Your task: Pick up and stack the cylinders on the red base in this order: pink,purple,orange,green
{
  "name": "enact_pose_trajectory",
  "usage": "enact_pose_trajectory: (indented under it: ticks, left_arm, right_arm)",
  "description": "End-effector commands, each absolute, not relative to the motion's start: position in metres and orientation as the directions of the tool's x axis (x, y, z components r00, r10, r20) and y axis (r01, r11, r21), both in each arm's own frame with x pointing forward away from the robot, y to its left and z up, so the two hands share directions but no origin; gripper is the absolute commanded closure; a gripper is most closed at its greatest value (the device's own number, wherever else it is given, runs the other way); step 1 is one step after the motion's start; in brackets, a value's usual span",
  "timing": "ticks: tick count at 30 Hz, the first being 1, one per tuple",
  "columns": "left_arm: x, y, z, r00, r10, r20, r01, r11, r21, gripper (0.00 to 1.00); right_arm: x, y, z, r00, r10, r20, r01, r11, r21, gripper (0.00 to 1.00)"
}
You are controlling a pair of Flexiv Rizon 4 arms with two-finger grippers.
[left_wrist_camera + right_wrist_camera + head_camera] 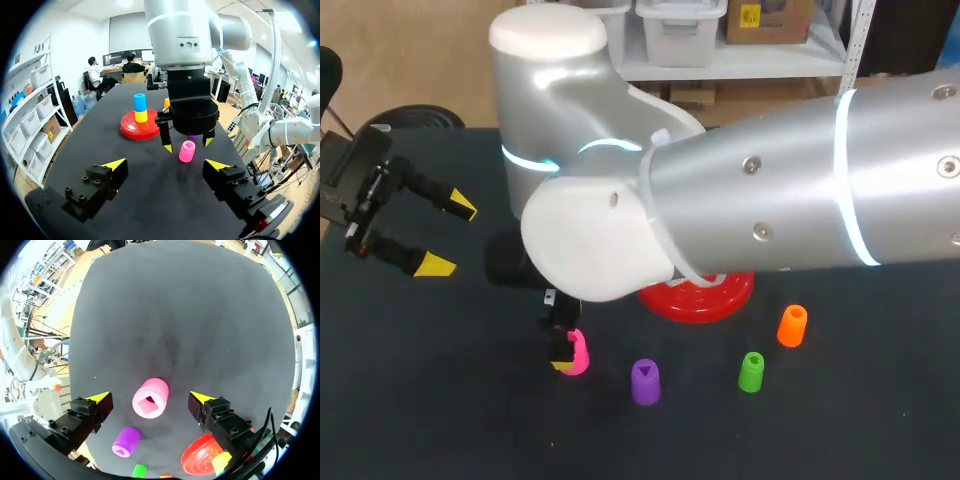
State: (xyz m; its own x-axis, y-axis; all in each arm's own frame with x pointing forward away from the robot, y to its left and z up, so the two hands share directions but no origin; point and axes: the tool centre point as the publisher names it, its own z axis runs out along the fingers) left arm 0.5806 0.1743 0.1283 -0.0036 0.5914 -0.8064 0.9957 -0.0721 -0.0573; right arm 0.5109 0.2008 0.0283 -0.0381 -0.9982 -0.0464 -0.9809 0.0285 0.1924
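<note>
The pink cylinder [577, 352] [187, 151] [150, 398] stands on the dark table. My right gripper [565, 350] [187, 145] [150, 397] hangs over it, open, one yellow tip on each side and neither touching. The purple cylinder [645, 382] [126, 441], the green cylinder [751, 371] and the orange cylinder [792, 326] stand in a row to the right. The red base [705, 298] [136, 129] [202, 455] carries a yellow and a blue cylinder [140, 102]; my right arm hides most of it in the head view. My left gripper [448, 237] [165, 164] is open and empty at the table's left.
My right arm [770, 190] crosses from the right over the middle of the table and hides much of it. Dark tabletop [440, 400] lies in front of the cylinders and below my left gripper.
</note>
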Motion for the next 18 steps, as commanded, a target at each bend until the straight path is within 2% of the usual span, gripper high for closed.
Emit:
enact_pose_trajectory:
  ticks: [1,18]
  left_arm:
    - [0.5810,0.1745,0.1271,-0.001,0.590,-0.807,0.996,-0.073,-0.055,0.00]
    - [0.5810,0.1745,0.1271,-0.001,0.590,-0.807,0.996,-0.073,-0.055,0.00]
  right_arm:
    - [0.5068,0.2003,0.0241,-0.040,-0.998,-0.040,-0.985,0.033,0.168,0.00]
    - [0.5088,0.1989,0.0143,-0.055,-0.998,-0.040,-0.986,0.048,0.160,0.00]
